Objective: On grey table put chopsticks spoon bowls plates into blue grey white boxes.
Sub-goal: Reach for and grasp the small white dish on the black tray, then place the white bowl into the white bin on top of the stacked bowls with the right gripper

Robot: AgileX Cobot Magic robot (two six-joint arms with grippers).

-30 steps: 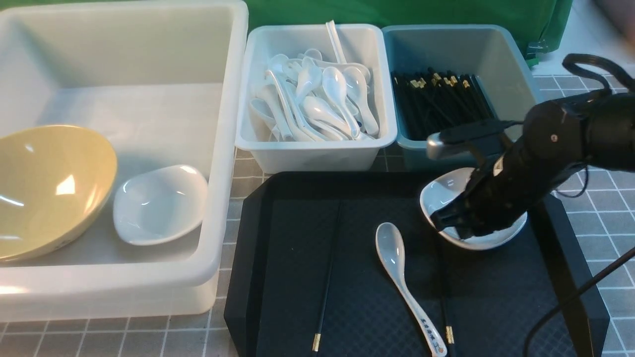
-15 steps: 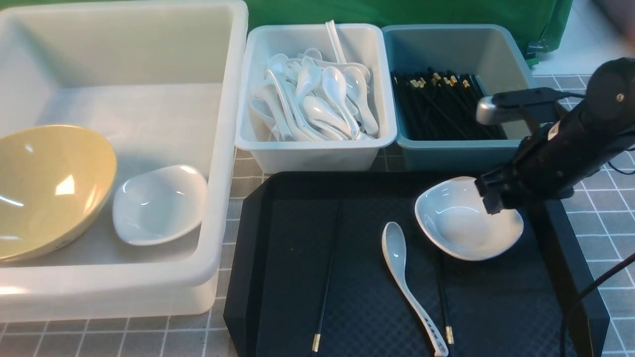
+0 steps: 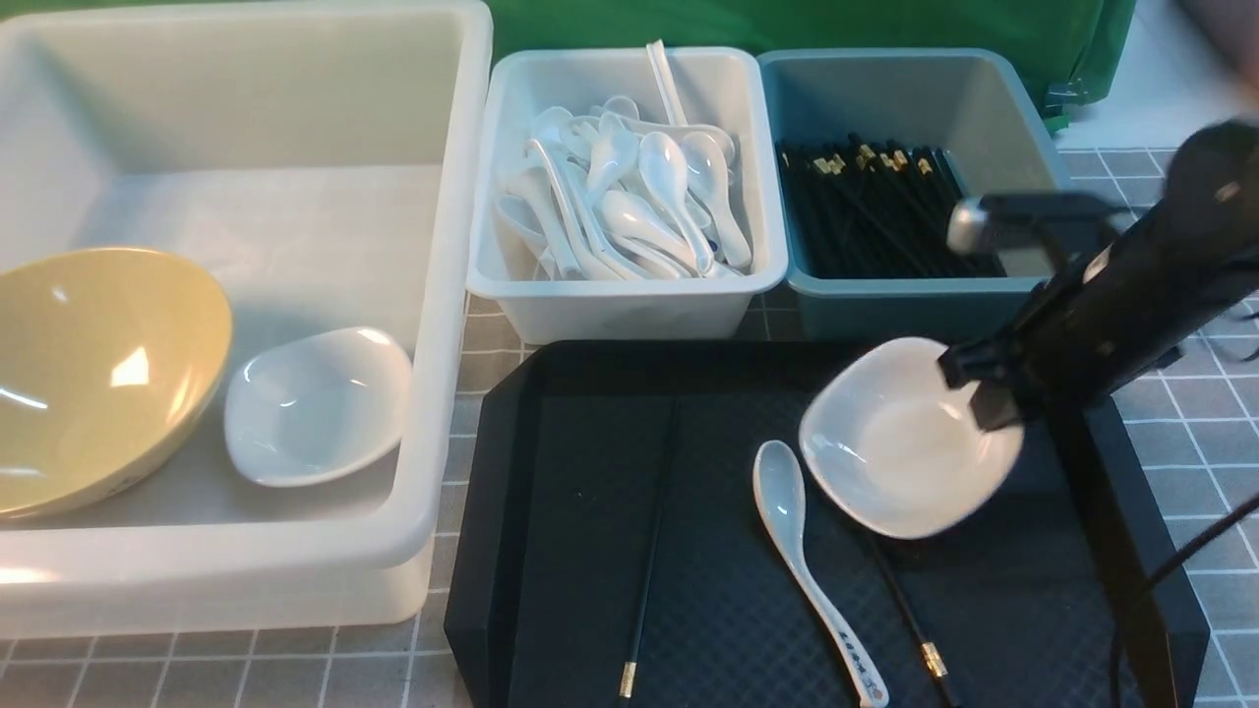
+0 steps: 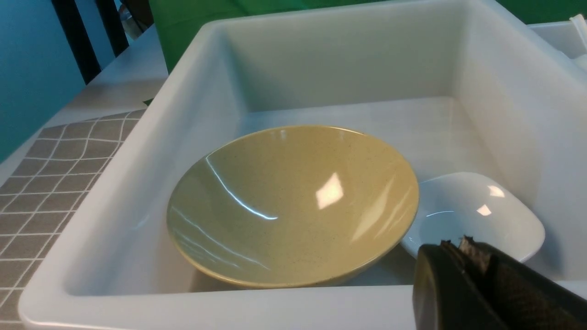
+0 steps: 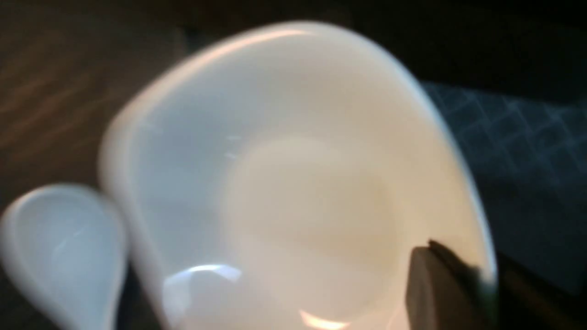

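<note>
On the grey surface (image 3: 1195, 442) the biggest thing is the tub (image 3: 246, 88), far left, and in it a yellow bowl (image 3: 98, 374) leans tilted against the left wall with a second plate (image 3: 315, 408) just beside it on the right. Next in size is the black tray (image 3: 580, 511), near and centre-right. Behind it two bins stand side by side. The white bin (image 3: 629, 310) is heaped with white spoons (image 3: 639, 197), and the blue bin (image 3: 885, 310) to its right holds a bundle of black sticks (image 3: 866, 211). Over the tray's far right part hangs the plate (image 3: 885, 442), tipped so its hollow faces the near side. The right pincer (image 3: 974, 393) is clamped on the plate's right rim, one finger inside and one outside. I cannot tell whether the plate's low edge touches the tray. Just left of the plate the spoon (image 3: 809, 580) lies hollow up on the tray. Its long axis slants from the scoop at the far left to the written handle end at the tray's near edge. The chopsticks (image 3: 644, 580) lie well apart on the tray with the spoon between them. The left one runs almost straight from far to near. The right one slants, and the plate hides its far end. Both have their gold bands at the near end. The left pincer (image 4: 456, 243) hangs short of the tub's near rim, jaws pressed together on nothing.
</note>
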